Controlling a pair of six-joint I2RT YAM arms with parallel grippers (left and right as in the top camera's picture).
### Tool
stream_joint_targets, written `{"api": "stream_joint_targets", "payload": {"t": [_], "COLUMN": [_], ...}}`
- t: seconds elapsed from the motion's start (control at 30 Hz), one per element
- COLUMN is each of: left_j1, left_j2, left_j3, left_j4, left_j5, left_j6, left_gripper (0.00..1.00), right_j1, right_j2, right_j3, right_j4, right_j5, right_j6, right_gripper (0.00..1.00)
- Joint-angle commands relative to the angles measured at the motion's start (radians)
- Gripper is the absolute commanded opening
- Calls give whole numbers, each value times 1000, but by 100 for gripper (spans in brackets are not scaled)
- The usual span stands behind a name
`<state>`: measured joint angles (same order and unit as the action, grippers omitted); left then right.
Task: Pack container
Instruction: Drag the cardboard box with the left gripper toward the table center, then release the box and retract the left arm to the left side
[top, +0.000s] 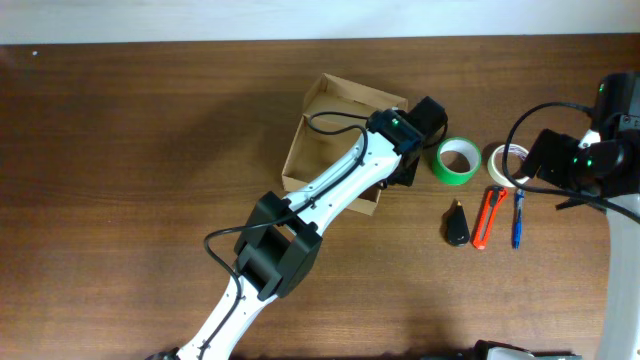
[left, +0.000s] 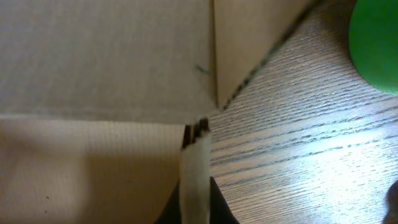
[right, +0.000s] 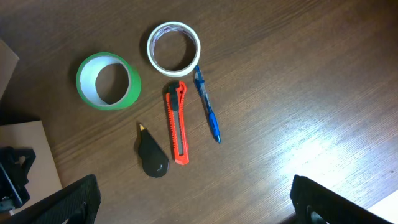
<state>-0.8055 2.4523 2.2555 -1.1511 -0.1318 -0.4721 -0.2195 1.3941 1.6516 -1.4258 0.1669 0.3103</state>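
The tan cardboard container (top: 318, 152) sits open just left of centre in the overhead view, on the dark wood worktop (top: 140, 150). The left arm reaches up from the lower left of the frame to its right-hand side. At the bottom of the left wrist view, the left fingers (left: 166, 216) are pinched together on a thin pale cardboard edge of the container. In the right wrist view, the right fingers (right: 68, 202) are spread wide at the lower corners with nothing between them. Right of the container lie a green tape roll (top: 457, 161) and a white tape roll (top: 505, 165). Below these are a small black tool (top: 457, 224), an orange box cutter (top: 487, 217) and a blue pen (top: 517, 220).
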Motion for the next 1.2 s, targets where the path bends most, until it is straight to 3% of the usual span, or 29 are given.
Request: {"api": "stream_joint_targets", "payload": {"t": [0.0,0.13,0.2,0.43,0.83,0.93,1.17], "left_j1": [3,3,3,3,52,109,418], "left_j2": [5,5,5,5,2,-13,-164], "left_j3": [13,13,13,91,735,888,864], "left_j4": [-3,-6,-8,-74,-425,-537,-536], "left_j5": [-19,-19,-20,-97,-322,-425,-447], "left_j6": [6,6,6,18,86,108,166], "left_gripper": [8,37,45,48,63,70,77], "right_j1": [-3,-3,-3,-3,-3,-3,-3], "right_j2": [-5,-5,-5,-5,-5,-5,3], "right_j3": [13,13,13,13,9,9,9], "right_j4": [1,1,2,5,8,8,19], "right_j5": [-6,-6,-6,-6,-5,-5,-8], "right_j6": [5,5,5,5,5,5,-17], "right_gripper": [99,99,99,99,99,99,99]}}
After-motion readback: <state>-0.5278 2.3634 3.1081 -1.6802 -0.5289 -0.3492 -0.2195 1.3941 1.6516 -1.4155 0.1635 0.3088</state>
